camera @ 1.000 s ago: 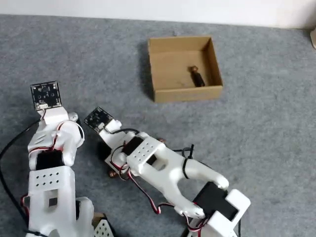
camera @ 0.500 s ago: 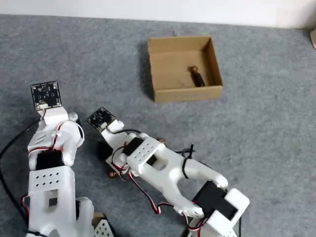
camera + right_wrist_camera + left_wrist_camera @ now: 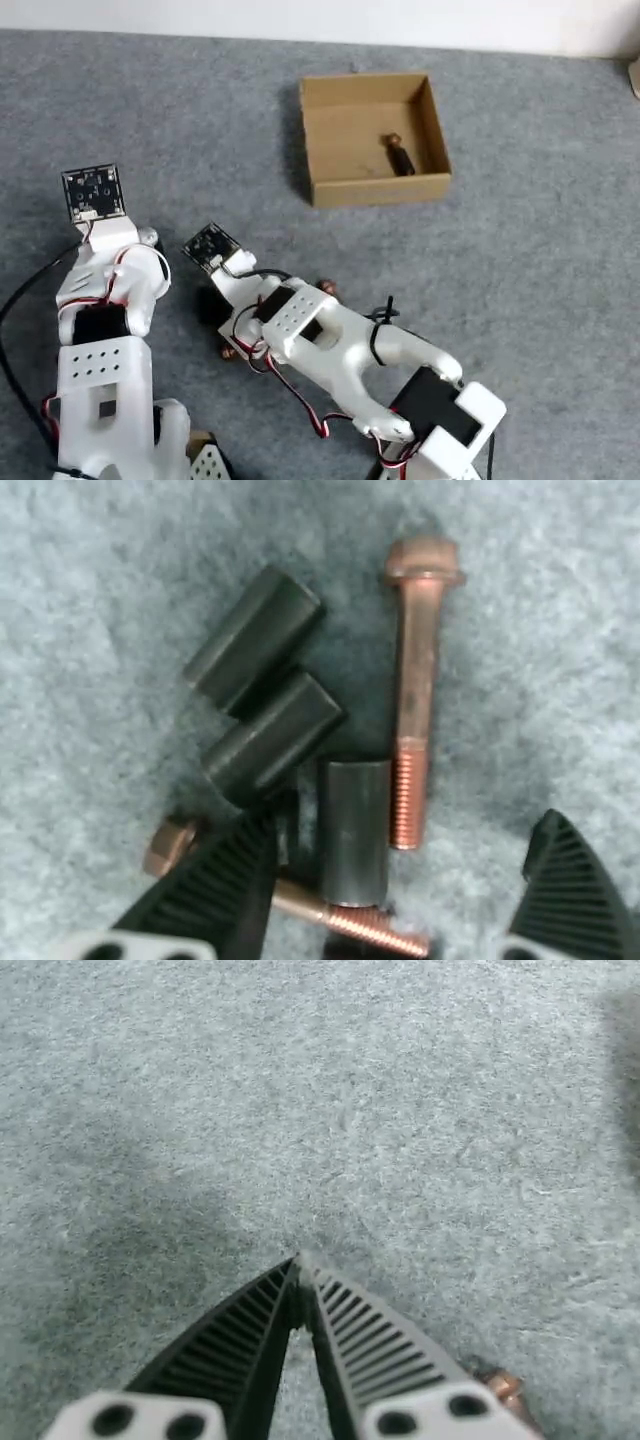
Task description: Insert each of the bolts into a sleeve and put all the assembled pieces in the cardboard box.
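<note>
Three loose sleeves [image 3: 272, 736] and three bare bolts [image 3: 421, 690] — plus one assembled piece [image 3: 400, 157] inside the single cardboard box [image 3: 378, 190].

— What does the desk [image 3: 150, 100] look like?
— Grey all over, under a felt-like covering. Close up the fibres are fuzzy and mottled, lighter and darker in patches.
— And behind it?
— A white band [image 3: 300, 15] runs along the far edge. Whether it is a wall or a board, I cannot tell.
— Anything else?
— A pale rounded object [image 3: 635, 75], cut off at the far right edge.
— The light?
— Soft and even, with blurred shadows on the grey.
</note>
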